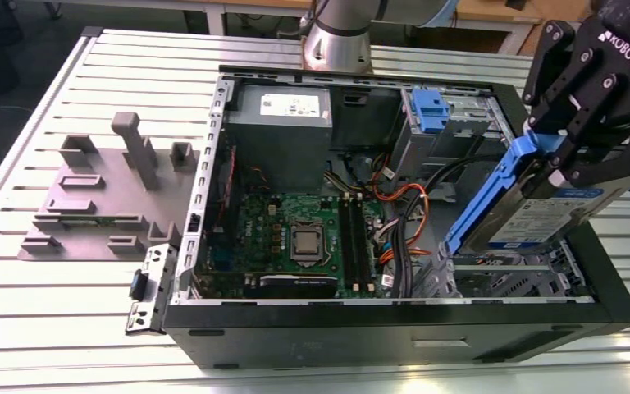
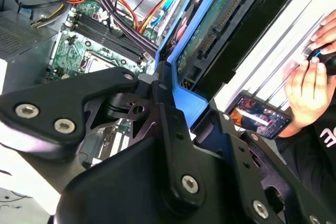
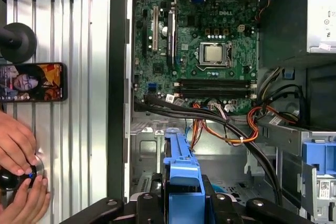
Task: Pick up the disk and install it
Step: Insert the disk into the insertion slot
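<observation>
- Tool (image 1: 577, 164) pinching disk (image 1: 528, 215) by blue bracket edge; disk tilted.
- Exterior view: disk at 3 o'clock of mobo (image 1: 282, 222), over open case (image 1: 381, 328).
- Cables (image 1: 403, 215) just beside, at disk's 9 o'clock.

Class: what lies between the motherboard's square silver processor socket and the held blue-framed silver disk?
In the exterior view: black memory slots, then bundled orange and black cables, then the blue-framed silver disk.

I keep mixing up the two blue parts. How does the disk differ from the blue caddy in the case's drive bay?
The disk is tilted, clamped in the gripper over the case; the blue caddy sits fixed inside its bay. The disk shows a silver body with a white-and-blue label; the blue caddy looks plain blue plastic. Both have blue plastic.
</observation>
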### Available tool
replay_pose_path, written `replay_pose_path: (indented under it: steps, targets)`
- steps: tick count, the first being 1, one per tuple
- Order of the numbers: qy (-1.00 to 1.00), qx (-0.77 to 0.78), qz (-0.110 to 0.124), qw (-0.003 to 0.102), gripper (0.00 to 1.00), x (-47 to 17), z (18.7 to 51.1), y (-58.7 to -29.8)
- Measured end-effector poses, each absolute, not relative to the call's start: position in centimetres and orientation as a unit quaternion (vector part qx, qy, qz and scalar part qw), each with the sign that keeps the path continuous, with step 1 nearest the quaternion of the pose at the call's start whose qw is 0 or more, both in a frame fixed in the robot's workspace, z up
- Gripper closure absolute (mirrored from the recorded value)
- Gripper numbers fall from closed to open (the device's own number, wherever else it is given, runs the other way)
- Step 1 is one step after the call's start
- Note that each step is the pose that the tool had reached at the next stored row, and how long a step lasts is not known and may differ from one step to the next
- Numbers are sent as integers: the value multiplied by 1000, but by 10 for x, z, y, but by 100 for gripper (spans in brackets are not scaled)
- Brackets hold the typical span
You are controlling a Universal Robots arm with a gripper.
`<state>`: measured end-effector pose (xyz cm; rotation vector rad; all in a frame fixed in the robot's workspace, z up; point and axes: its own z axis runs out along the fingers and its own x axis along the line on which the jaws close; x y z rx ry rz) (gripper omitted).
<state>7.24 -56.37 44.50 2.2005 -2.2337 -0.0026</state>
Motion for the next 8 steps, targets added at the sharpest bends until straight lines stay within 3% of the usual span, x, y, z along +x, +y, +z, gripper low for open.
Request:
replay_pose_path:
  steps: [8]
  targets:
    - [-713, 702, -1, 3, 64, 76, 438, -564]
